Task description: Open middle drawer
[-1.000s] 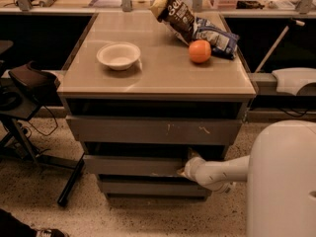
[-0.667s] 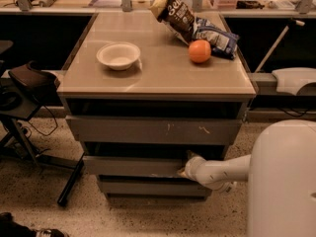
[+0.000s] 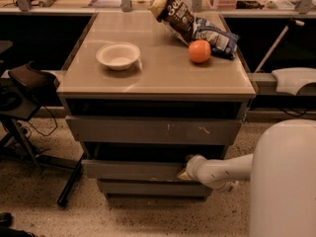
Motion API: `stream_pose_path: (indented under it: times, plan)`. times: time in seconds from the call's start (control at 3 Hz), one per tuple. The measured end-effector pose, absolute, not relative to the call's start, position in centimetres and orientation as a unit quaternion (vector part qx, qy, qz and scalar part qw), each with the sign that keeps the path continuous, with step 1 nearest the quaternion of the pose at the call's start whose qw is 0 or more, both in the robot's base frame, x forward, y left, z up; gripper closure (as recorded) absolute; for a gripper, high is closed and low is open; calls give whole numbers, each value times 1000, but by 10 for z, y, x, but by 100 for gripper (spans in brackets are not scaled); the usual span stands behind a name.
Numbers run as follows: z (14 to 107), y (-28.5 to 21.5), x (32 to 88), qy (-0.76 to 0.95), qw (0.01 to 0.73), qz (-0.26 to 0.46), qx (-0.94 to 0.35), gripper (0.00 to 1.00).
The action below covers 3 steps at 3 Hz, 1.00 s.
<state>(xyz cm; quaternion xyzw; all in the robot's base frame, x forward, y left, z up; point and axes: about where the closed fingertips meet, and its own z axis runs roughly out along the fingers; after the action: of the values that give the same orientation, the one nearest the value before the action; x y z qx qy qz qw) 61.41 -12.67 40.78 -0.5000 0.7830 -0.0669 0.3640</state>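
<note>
The drawer cabinet has three grey handleless fronts. The top front (image 3: 153, 130) is widest, with white scratch marks. The middle drawer (image 3: 131, 170) is a plain grey front below it, standing slightly out from the cabinet with a dark gap above it. The bottom front (image 3: 148, 187) is the narrowest. My gripper (image 3: 185, 171) is at the right end of the middle drawer's top edge, at the tip of my white arm (image 3: 222, 170) reaching in from the right.
On the tan cabinet top (image 3: 158, 78) are a white bowl (image 3: 118, 56), an orange (image 3: 199, 51), a brown snack bag (image 3: 174, 13) and a blue-white bag (image 3: 216, 37). A black stool and stand (image 3: 24, 90) are at the left. My white body (image 3: 284, 181) fills the lower right.
</note>
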Motion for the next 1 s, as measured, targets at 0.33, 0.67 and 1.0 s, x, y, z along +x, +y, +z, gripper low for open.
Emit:
stream_pose_path:
  times: [0.33,0.67,1.0]
  plan:
    - [410,-129,608,783,369,-66,-495,100]
    - [410,-129,608,783,369,-66,-495,100]
    - [400,-134,573,792,373,-63,-480,100]
